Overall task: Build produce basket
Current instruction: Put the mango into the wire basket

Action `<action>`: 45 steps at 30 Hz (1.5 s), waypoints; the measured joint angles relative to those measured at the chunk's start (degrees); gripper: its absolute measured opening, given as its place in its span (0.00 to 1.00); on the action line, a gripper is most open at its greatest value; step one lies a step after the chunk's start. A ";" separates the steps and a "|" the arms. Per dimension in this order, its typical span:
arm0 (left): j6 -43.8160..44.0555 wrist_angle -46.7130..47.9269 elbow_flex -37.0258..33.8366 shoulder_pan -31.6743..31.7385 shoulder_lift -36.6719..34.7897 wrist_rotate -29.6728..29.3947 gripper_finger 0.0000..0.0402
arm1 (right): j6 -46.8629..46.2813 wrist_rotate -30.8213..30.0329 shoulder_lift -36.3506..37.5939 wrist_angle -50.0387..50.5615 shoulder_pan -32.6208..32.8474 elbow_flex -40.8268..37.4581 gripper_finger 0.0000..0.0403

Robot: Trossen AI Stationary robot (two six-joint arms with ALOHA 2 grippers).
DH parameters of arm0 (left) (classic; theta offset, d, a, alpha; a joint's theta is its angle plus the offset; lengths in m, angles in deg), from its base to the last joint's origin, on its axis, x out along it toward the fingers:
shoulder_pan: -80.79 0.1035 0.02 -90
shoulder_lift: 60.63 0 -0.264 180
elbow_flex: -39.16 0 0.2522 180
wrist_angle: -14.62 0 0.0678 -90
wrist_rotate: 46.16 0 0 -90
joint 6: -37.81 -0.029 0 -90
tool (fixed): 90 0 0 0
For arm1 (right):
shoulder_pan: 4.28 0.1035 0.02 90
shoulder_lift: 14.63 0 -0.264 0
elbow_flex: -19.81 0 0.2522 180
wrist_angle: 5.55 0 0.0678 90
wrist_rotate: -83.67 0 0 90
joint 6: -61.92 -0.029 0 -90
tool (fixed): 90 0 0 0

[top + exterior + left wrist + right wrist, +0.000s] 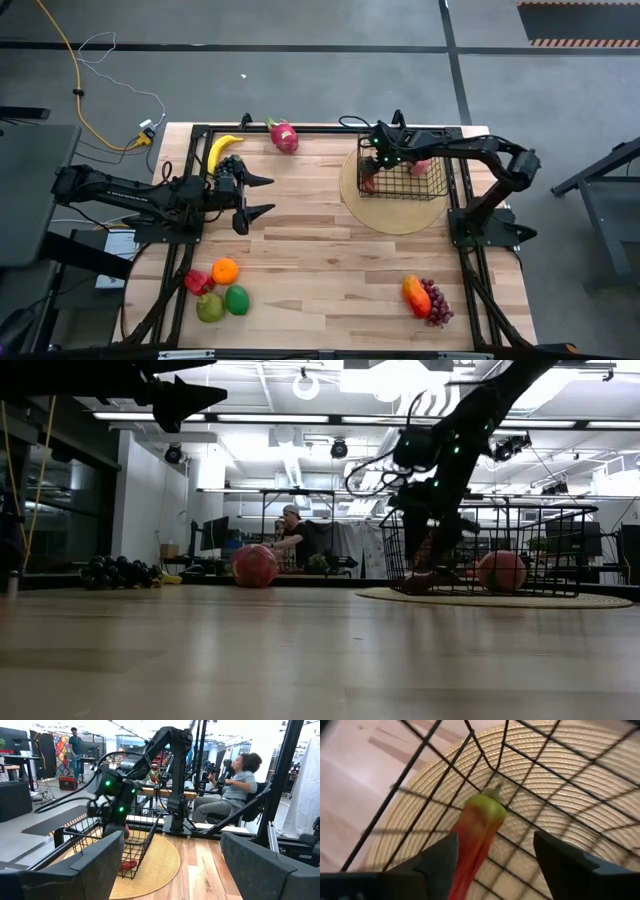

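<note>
Overhead, table-level, two wrist views

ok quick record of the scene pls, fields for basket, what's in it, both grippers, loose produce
basket: on round woven mat
in basket: red chili pepper, pink fruit
right gripper: open, in basket, astride the pepper
left gripper: open, waiting, empty
loose produce: banana, dragon fruit, orange, grapes

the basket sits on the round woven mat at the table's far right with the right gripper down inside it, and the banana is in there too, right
Not quite. The basket does sit on the round woven mat with the right gripper reaching into it, but the banana lies on the table's far left, by the left gripper. The high view shows it.
</note>
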 joint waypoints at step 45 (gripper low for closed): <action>1.42 0.46 0.00 0.02 0.00 0.76 0.79 | 23.40 -0.55 39.13 -50.26 33.29 -28.85 0.64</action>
